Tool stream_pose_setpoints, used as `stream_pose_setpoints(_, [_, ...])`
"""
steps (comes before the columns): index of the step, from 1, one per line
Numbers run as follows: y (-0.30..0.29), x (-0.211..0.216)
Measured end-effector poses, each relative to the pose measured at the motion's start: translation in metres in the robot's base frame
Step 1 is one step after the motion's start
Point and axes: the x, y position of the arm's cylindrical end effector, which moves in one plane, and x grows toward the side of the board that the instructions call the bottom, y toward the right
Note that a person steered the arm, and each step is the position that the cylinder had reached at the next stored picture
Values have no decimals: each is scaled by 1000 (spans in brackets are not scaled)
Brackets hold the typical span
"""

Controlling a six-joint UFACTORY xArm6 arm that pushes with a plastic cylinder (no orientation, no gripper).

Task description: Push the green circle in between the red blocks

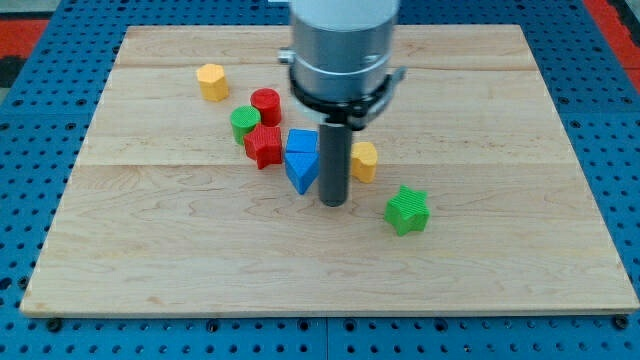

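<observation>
8 blocks on the wooden table point(150, 250), counted by colour: 2 red, 2 green, 2 yellow, 2 blue. Reds: a red cylinder point(266, 104) and, just below it twd the view's bottom, a red star-ish block point(264, 146); the two sit v. close, maybe touching, can't tell. Greens: the green circle point(244, 123) sits at the view's left of both reds, tucked against the notch where they meet, not between them; the green star point(407, 210) is well apart at the view's right-bottom. Yellows: one yellow block point(211, 81) near the view's top-left, apart from the cluster; a 2nd yellow block point(364, 160) just right of the rod, partly hidden by it. Blue: 2 blue blocks point(301, 158), a square-topped one and just below it a triangle pointed twd the view's bottom, touching or just beside the red star-ish block's right side. No claw on this arm, just a rod; my tip point(334, 204) is down on the table just right of the blue triangle's lower point, between blue and the 2nd yellow, well away from the green circle.
</observation>
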Motion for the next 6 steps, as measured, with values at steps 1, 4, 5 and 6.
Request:
stream_pose_setpoints(1, [-47, -3])
stream_pose_setpoints(4, [-121, -78])
stream_pose_setpoints(5, [-116, -99])
stream_pose_setpoints(6, [-122, -102])
